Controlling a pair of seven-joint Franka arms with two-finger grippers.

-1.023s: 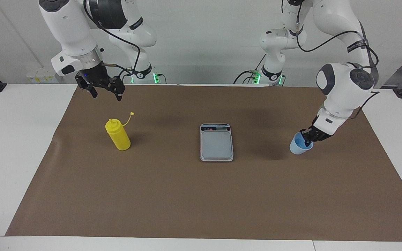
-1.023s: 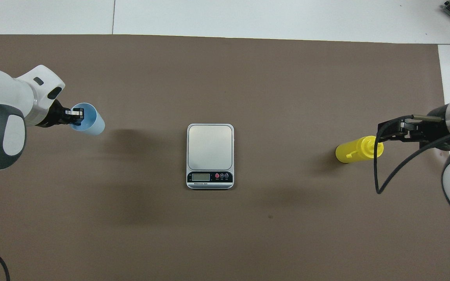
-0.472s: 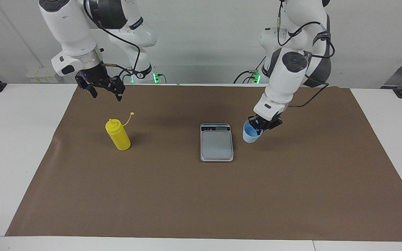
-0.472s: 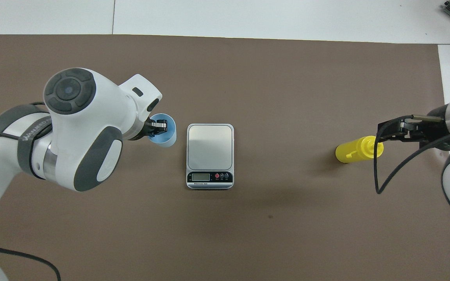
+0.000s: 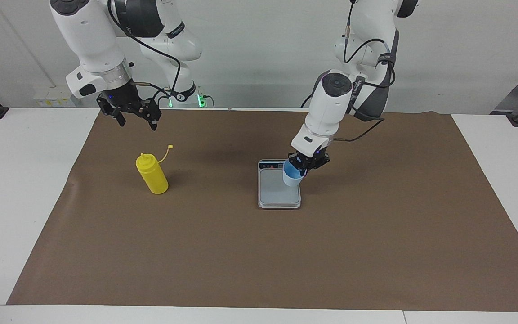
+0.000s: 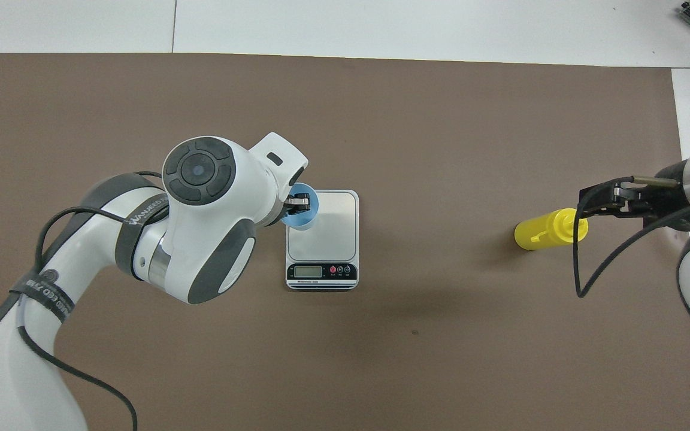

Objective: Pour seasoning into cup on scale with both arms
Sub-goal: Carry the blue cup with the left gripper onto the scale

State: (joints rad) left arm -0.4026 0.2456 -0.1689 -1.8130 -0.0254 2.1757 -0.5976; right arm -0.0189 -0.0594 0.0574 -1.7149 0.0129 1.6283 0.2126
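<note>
The left gripper [image 5: 303,167] is clamped on the rim of the small light blue tapered plastic cup [image 5: 291,176], held over the 3 o'clock edge, in the facing view, of the flat silver-grey digital scale [image 5: 279,189]. The right gripper [image 5: 135,118], jaws apart, hangs above and at 11 o'clock of the upright yellow plastic squeeze bottle [image 5: 152,174] on the brown mat [image 5: 259,252].

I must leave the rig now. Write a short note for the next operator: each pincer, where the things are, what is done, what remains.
Left pincer: shut on the rim of the blue cup, holding it in the air over the edge of the scale toward the left arm's end; not set down yet.
Right pincer: open, waiting in the air above the yellow bottle, not touching it.
Bottle: upright on the brown mat, toward the right arm's end, cap off on its tether.
Done: cup picked up and brought to the scale.
Left: place cup, release, grasp bottle, pour.
</note>
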